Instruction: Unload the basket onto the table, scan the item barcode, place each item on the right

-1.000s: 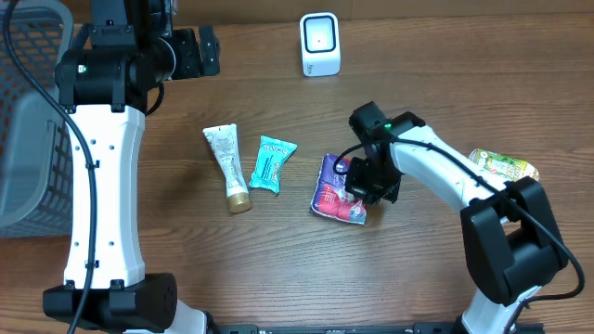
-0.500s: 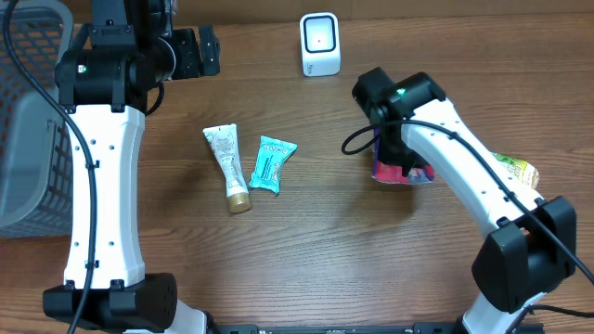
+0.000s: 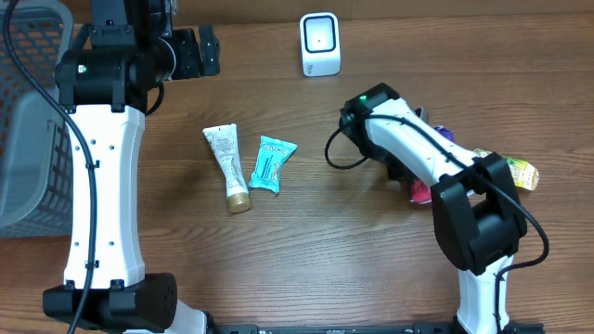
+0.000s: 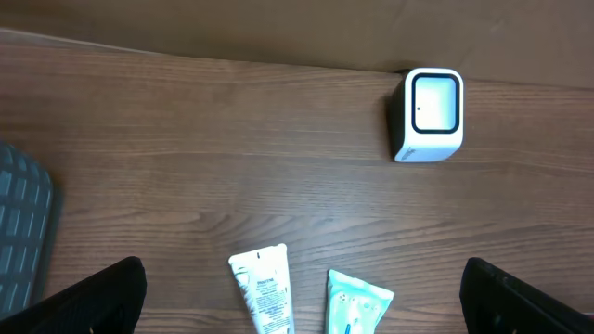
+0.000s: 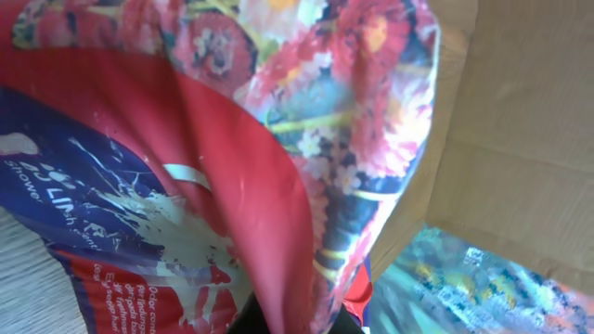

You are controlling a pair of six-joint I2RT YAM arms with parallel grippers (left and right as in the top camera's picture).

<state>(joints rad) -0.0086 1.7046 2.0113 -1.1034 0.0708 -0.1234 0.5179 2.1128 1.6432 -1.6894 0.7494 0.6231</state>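
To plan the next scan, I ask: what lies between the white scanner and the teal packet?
Nothing. Between the scanner and the packet, the table is bare wood. Both the overhead and left wrist views show this.

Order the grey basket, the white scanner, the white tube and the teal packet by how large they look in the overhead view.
1. grey basket, largest, although the frame edge cuts it.
2. white scanner and white tube: too alike to rank.
3. teal packet, smallest.
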